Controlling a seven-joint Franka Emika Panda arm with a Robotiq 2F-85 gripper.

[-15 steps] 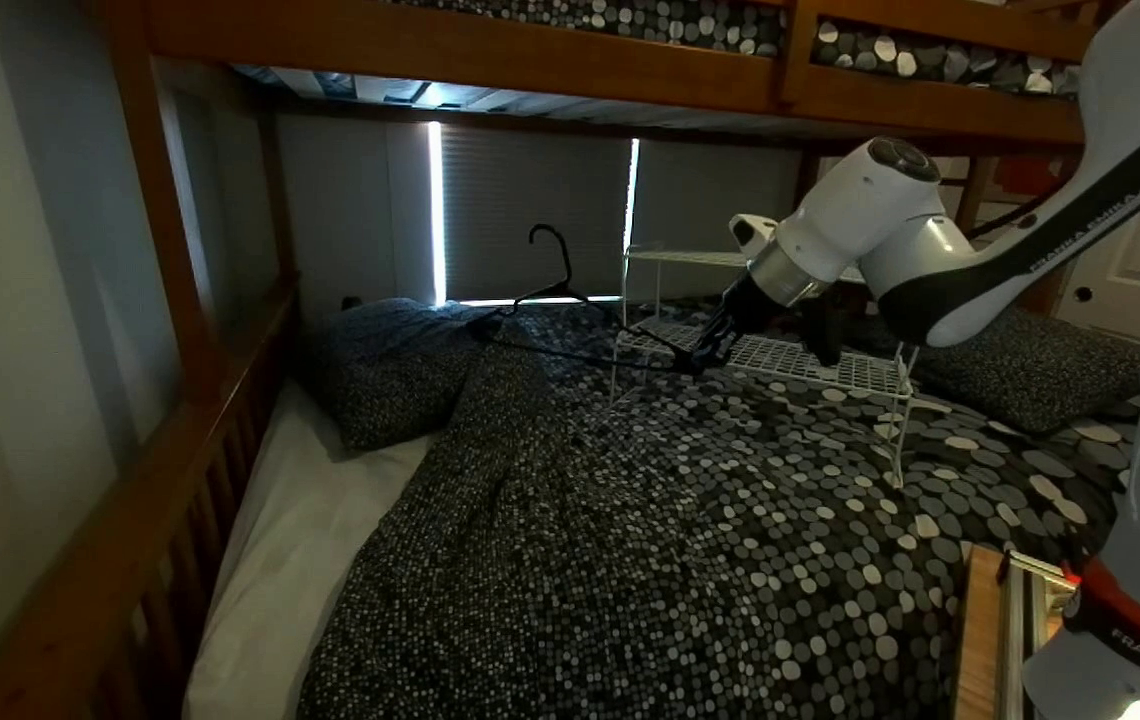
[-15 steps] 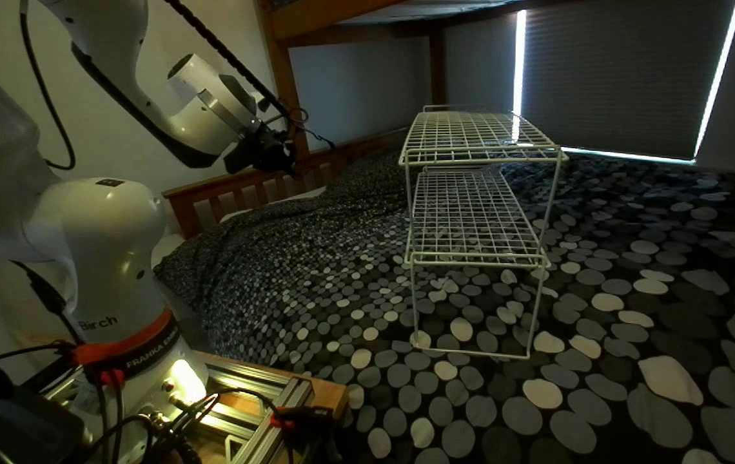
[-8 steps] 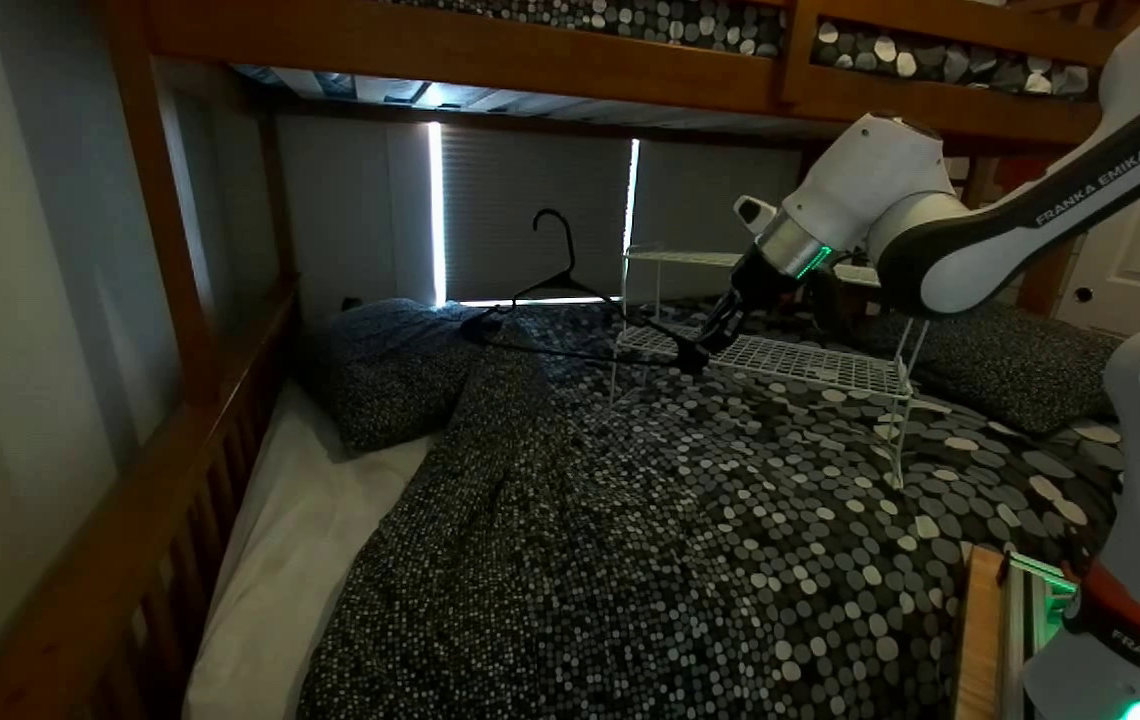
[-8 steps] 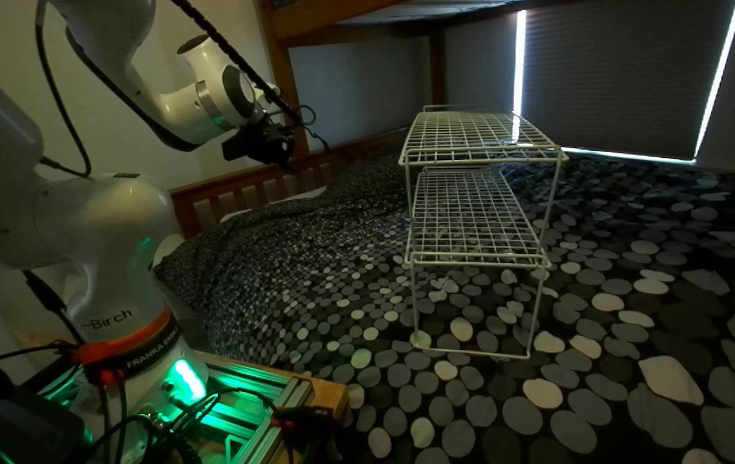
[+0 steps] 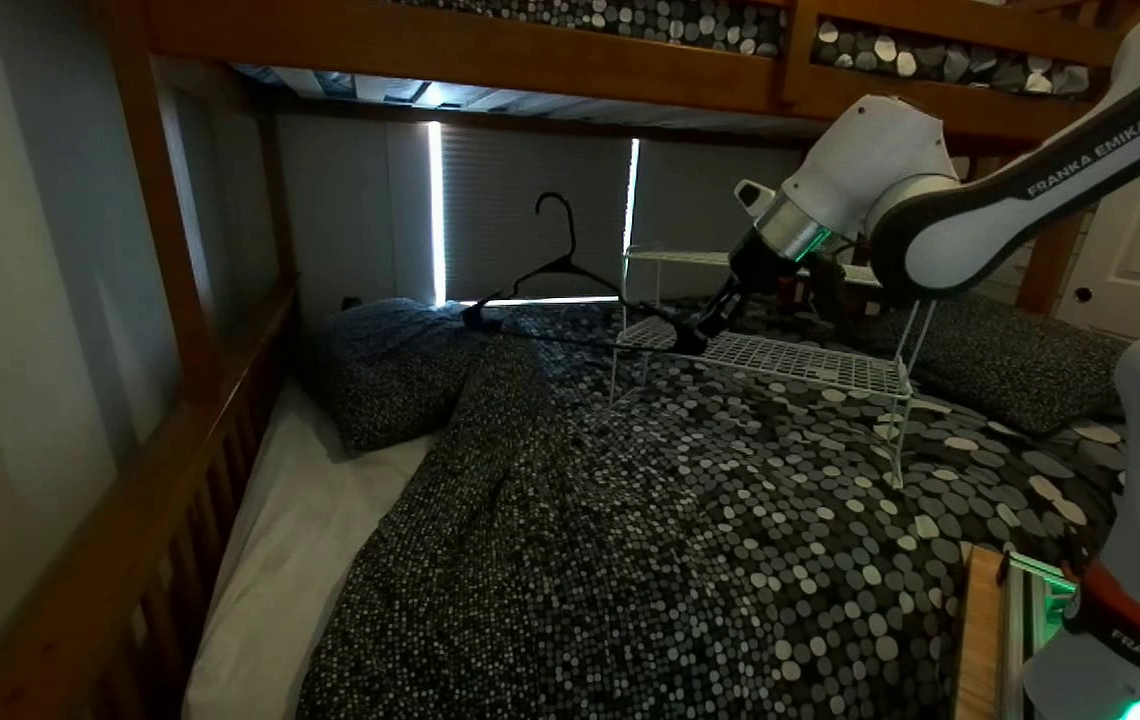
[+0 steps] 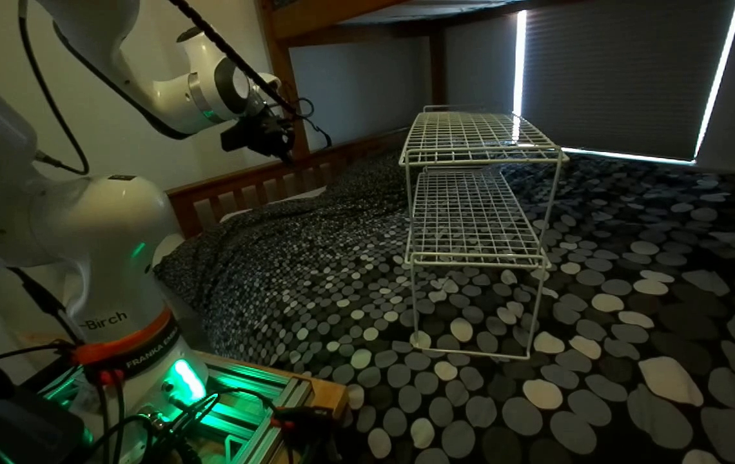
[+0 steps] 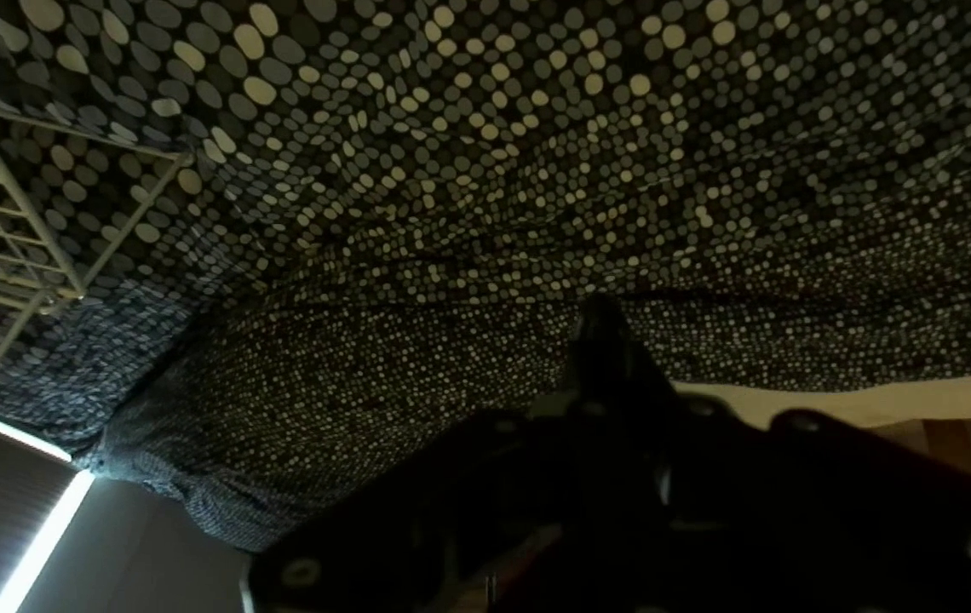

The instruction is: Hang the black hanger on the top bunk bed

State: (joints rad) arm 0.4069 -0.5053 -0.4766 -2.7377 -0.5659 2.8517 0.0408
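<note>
Black triangular hanger (image 5: 562,265), seemingly clamped by one corner in shadowed black gripper (image 5: 702,331). Held off-centre, could pivot and miss edge of brown wooden top bunk (image 5: 470,50).

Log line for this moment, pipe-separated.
pincer: holding black hanger by one corner | hook: up | state: not yet hung on top bunk bed | wire shelf: on lower bed
</note>
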